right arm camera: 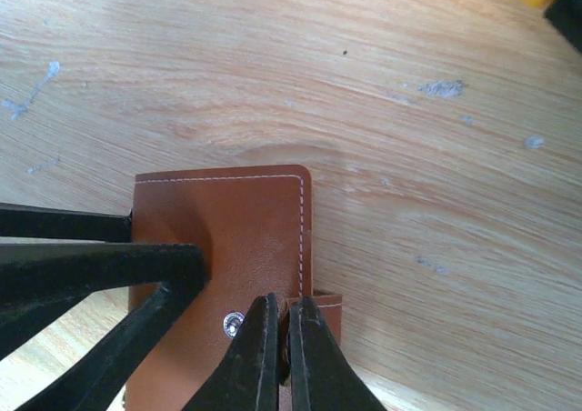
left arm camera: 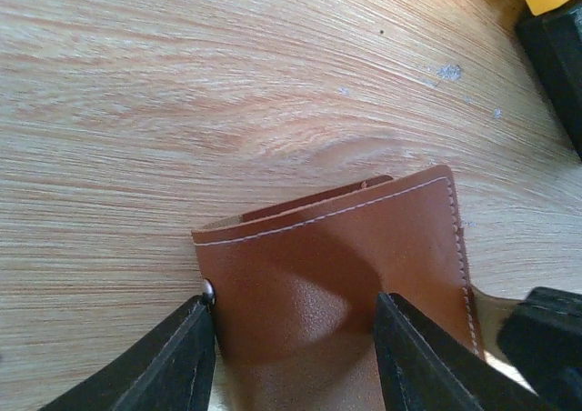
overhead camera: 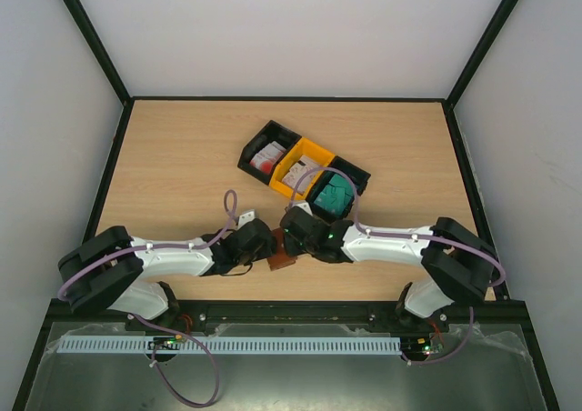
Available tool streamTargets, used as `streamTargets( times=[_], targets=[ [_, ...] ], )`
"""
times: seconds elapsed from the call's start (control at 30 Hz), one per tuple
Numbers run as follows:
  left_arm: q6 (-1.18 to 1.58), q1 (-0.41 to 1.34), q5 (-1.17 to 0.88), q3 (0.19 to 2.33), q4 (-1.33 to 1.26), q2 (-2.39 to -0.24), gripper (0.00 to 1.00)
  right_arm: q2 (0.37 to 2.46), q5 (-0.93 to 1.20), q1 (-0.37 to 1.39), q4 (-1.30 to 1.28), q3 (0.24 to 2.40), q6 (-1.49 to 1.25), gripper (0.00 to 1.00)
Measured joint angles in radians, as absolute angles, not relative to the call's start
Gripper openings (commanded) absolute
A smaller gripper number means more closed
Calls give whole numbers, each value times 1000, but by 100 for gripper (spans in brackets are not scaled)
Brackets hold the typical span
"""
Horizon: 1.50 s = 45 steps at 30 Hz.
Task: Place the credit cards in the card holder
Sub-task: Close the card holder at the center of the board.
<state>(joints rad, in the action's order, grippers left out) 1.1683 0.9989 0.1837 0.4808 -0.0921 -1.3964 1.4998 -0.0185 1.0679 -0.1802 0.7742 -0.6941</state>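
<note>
- Top view: near the front edge of the pale wooden table (overhead camera: pixel 182 156), between the two arms, small brown leather folding card holder (overhead camera: pixel 283 262), closed flat; judged to be the opening step, no card loaded yet
- Behind it and well apart, three plastic bins in a row: black bin (overhead camera: pixel 247 153) with white red-marked credit cards (overhead camera: pixel 265 156), yellow bin (overhead camera: pixel 316 145) with white credit cards (overhead camera: pixel 296 176), second black bin (overhead camera: pixel 359 173) with teal-green credit cards (overhead camera: pixel 336 195)
- Left wrist view: left end effector (left arm camera: pixel 294 304) about half spread, one finger at the card holder's edge beside the metal snap stud (left arm camera: pixel 208 291), the other down on the leather face; looks like pinning, not clasping
- Right wrist view: right end effector (right arm camera: pixel 286 302) shut tight at the card holder's edge by the stitched snap tab (right arm camera: pixel 326 304); cannot tell about any leather nipped between
- Next, probably: secure the tab, then peel upward to open the holder while pinning the body flat, without dragging it
- No brand stamp or readable writing anywhere; card marks too small to read
</note>
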Motion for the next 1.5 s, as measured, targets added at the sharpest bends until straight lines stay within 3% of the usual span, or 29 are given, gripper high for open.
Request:
streamTargets(
  times=[0.43, 0.87, 1.13, 1.37, 1.5],
  targets=[
    [1190, 998, 185, 439, -163, -1386, 45, 1584, 55, 1067, -75, 749, -688, 2],
    [1195, 998, 185, 423, -181, -1377, 44, 1596, 104, 1060, -18, 746, -706, 11],
    [1195, 998, 185, 423, -181, -1377, 44, 1596, 106, 1060, -2, 738, -720, 9],
    [1195, 998, 186, 423, -181, -1377, 44, 1589, 111, 1060, -4, 736, -722, 24],
    [1194, 998, 186, 424, -181, -1380, 44, 1575, 126, 1061, -8, 729, -720, 25]
  ],
)
